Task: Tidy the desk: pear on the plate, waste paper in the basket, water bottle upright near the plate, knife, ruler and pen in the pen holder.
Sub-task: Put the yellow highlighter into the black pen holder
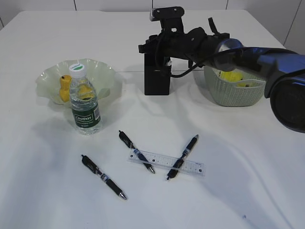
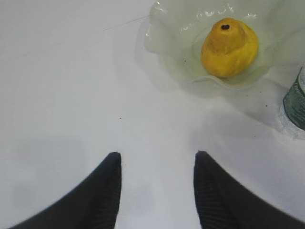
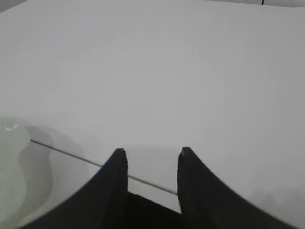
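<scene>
The pear (image 1: 64, 88) (image 2: 229, 46) lies on the green plate (image 1: 102, 71) (image 2: 171, 33). In front of the plate the water bottle (image 1: 85, 107) (image 2: 298, 102) stands upright. Yellow waste paper (image 1: 231, 76) lies in the basket (image 1: 233, 93). Over the black pen holder (image 1: 156, 78) (image 3: 152, 210) hangs my right gripper (image 1: 151, 48) (image 3: 151, 155), open and empty. The clear ruler (image 1: 190, 164) lies flat on the desk (image 1: 228, 191), with one pen (image 1: 136, 151) at its left end, a second pen (image 1: 183, 156) across it and a third pen (image 1: 102, 176) further left. My left gripper (image 2: 157, 160) is open over bare desk near the plate. No knife shows.
The right arm (image 1: 248, 57) stretches from the right edge over the basket to the pen holder. A thin seam (image 3: 71, 152) crosses the tabletop behind the pen holder. The left arm is outside the exterior view.
</scene>
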You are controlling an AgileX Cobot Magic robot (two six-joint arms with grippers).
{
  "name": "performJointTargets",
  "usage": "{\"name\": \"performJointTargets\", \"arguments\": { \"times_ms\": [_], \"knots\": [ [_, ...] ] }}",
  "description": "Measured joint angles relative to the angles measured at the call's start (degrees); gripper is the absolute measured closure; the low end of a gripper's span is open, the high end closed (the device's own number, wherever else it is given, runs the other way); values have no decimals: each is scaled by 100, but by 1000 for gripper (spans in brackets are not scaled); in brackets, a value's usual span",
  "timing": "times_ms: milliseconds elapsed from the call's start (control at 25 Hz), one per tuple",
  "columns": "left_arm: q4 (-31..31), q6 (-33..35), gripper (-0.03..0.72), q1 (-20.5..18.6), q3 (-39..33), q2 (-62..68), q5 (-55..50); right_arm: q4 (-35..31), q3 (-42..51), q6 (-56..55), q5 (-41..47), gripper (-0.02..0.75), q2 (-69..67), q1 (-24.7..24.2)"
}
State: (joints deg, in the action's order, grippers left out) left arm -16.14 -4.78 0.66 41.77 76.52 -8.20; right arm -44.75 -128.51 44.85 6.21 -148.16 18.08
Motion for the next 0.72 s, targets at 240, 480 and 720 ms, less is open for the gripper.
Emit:
{"name": "performJointTargets", "arguments": {
  "times_ms": [240,480,720],
  "knots": [
    [0,0,340,0,0,0,0,0,-69,45,299,465,98,0],
    [0,0,340,0,0,0,0,-4,-69,58,640,465,221,0],
    [0,0,340,0,0,0,53,-146,-69,73,671,465,276,-59]
  ]
}}
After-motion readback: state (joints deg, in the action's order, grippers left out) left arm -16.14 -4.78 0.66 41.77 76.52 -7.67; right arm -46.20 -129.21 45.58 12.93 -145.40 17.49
